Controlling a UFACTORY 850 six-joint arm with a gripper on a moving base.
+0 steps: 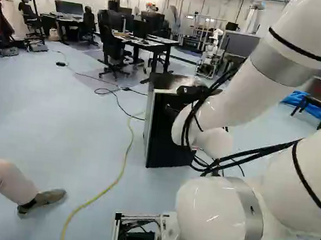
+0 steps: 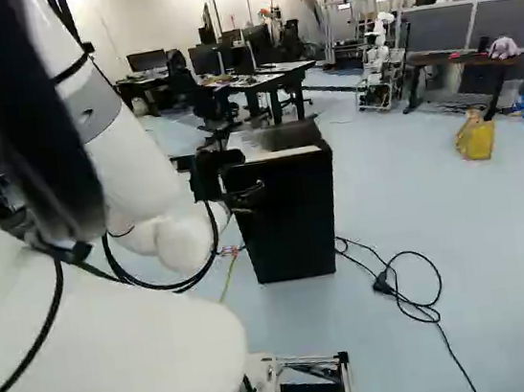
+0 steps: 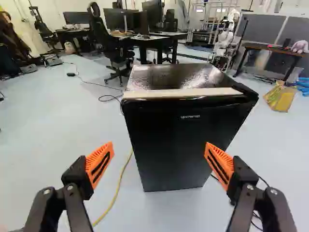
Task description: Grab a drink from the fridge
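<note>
On the pale floor (image 3: 53,125), the fridge (image 3: 166,77) has its inside hidden behind the door (image 3: 169,145), fingers (image 2: 248,195) spread.

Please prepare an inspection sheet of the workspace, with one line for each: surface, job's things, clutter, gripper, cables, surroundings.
Surface: pale, smooth floor; the fridge stands on it.
Job's things: black fridge, door shut; pale strip along the front edge of its top. Drink: nothing seen.
Clutter: yellow bag on the floor, beyond the fridge.
Gripper: open, facing the fridge door, nothing between its fingers.
Cables: yellow cable runs over the floor towards the base; black plug with looped cable lies beside the fridge.
Surroundings: desks and chairs behind; another robot further back; a person's leg near the base, at the left of the left base view.
</note>
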